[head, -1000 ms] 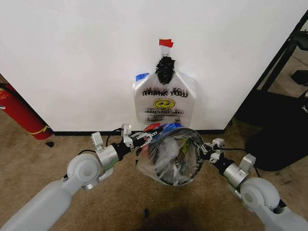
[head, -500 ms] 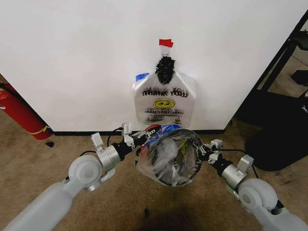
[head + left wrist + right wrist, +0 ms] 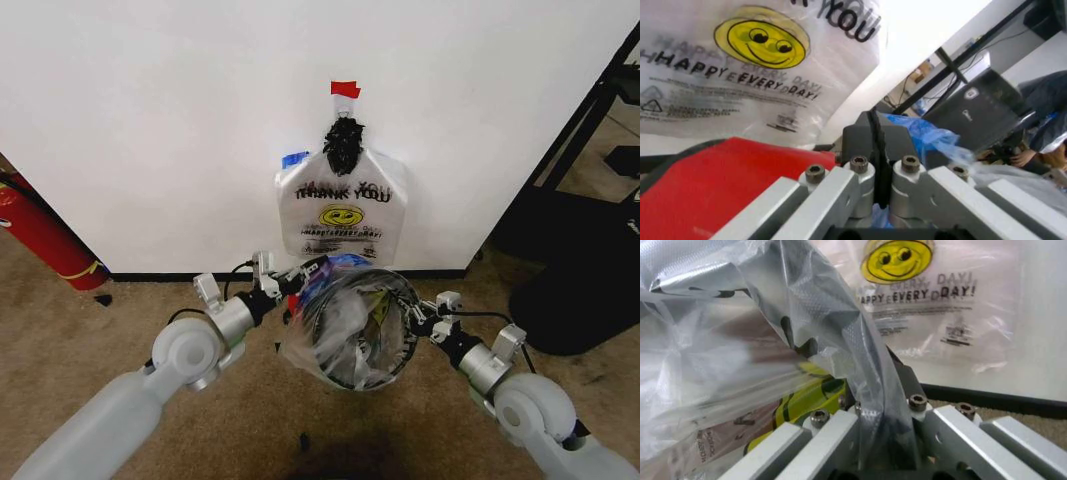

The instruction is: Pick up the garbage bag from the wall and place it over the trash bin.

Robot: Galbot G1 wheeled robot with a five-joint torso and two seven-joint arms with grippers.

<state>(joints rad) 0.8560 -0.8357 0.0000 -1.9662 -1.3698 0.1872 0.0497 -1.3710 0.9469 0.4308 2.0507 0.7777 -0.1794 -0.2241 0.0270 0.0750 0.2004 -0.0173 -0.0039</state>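
In the lower middle of the head view the garbage bag [image 3: 345, 325] is stretched open over the trash bin [image 3: 362, 372], its crinkled clear plastic draped around the wire rim and down the outside on the left. The left gripper [image 3: 300, 280] sits at the bag's upper left edge with its fingers [image 3: 870, 150] clamped tight on a blue patch of the plastic (the left wrist view shows the two pads pressed together with blue film bunched just beyond them). The right gripper [image 3: 412, 315] is at the bag's right edge, its fingers [image 3: 903, 375] clenched on a fold of clear film that runs down between them. Above the bin, in the centre of the frame, the white smiley bag [image 3: 341, 212] hangs flat on the wall [image 3: 170, 120] under a red tape piece [image 3: 344, 89]. A red fire extinguisher [image 3: 40, 238] leans at the left edge.
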